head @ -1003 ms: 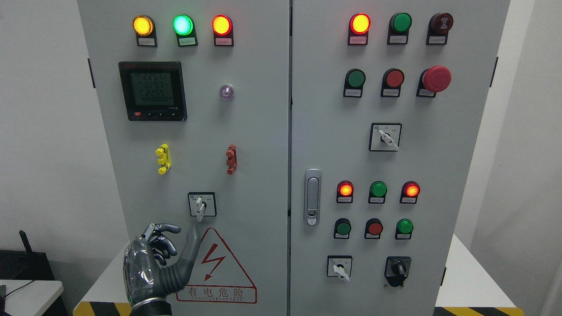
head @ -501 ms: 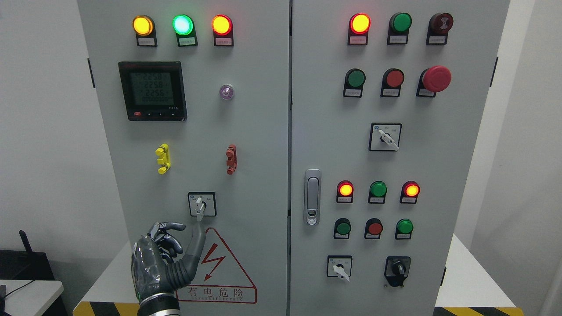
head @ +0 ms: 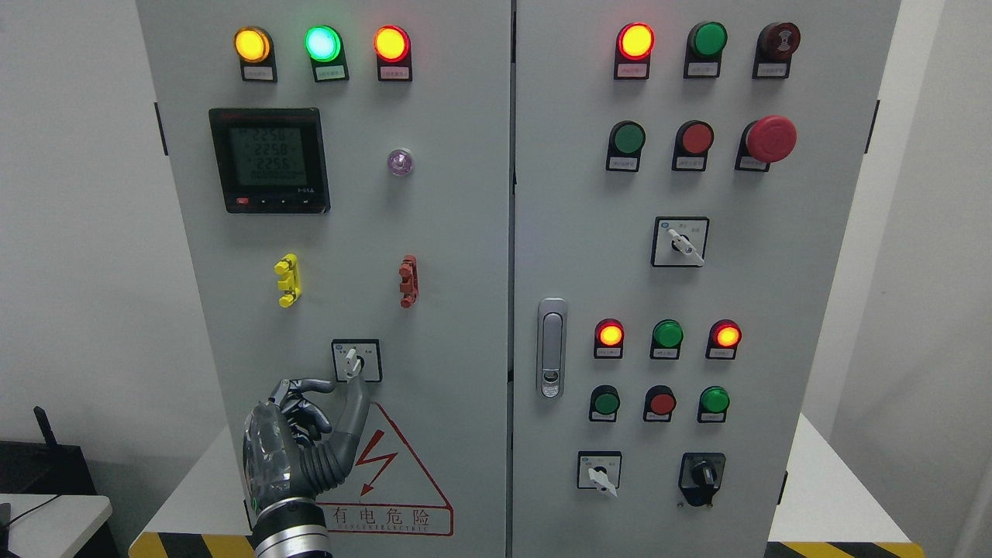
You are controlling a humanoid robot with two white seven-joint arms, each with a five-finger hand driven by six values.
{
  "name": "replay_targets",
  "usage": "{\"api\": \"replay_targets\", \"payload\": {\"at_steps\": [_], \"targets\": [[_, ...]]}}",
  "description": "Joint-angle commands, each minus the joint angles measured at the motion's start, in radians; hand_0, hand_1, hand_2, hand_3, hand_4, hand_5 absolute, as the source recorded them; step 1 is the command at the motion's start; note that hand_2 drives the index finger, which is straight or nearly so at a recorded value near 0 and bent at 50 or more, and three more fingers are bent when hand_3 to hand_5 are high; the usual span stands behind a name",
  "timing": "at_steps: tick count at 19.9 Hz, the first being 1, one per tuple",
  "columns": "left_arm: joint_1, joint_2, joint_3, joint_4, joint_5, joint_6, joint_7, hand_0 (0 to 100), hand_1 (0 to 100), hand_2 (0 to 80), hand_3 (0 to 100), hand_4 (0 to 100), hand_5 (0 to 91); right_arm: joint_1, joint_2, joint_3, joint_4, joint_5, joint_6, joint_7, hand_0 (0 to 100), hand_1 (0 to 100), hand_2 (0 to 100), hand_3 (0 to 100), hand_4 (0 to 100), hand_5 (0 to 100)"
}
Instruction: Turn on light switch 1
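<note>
Reaching up from the lower left of the head view, the left hand (head: 306, 434) stood just below the rotary switch (head: 356, 361) on the cabinet's left door (head: 434, 232), partly covering the left edge of the triangular warning sign (head: 387, 480). That switch, a small white lever on a square black-framed plate, appeared to be the task's target, though no readable label confirmed which switch was number 1.

The main risk, judged from this pose, was a slip: the lever is short and smooth, and a thumb pushing from underneath could slide off it sideways without turning it, or nudge it the wrong way. Pressing on the plate instead of the lever would achieve nothing, and with several similar selectors on the right door (head: 775, 294), choosing the wrong one was also possible.

The hand's back faced the camera, wrist at the bottom edge. Its thumb (head: 358, 403) pointed upward, its tip touching or very nearly touching the lever's lower end; the other fingers (head: 306, 385) were loosely curled toward the panel, gripping nothing. No right hand was visible.
</note>
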Motion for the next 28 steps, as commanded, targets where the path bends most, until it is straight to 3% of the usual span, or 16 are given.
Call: {"api": "replay_targets", "payload": {"at_steps": [1, 28], "targets": [[-0.016, -0.003, -0.006, 0.014, 0.032, 0.017, 0.009, 13, 54, 50.1, 92, 94, 85.3, 0.001, 0.001, 0.023, 0.0, 0.005, 0.001, 0.0, 12, 39, 0, 0, 0, 0], [-0.053, -0.003, -0.013, 0.022, 0.037, 0.057, 0.01, 16, 54, 56.0, 96, 96, 85.9, 0.001, 0.0, 0.023, 0.0, 0.005, 0.001, 0.0, 12, 39, 0, 0, 0, 0]]}}
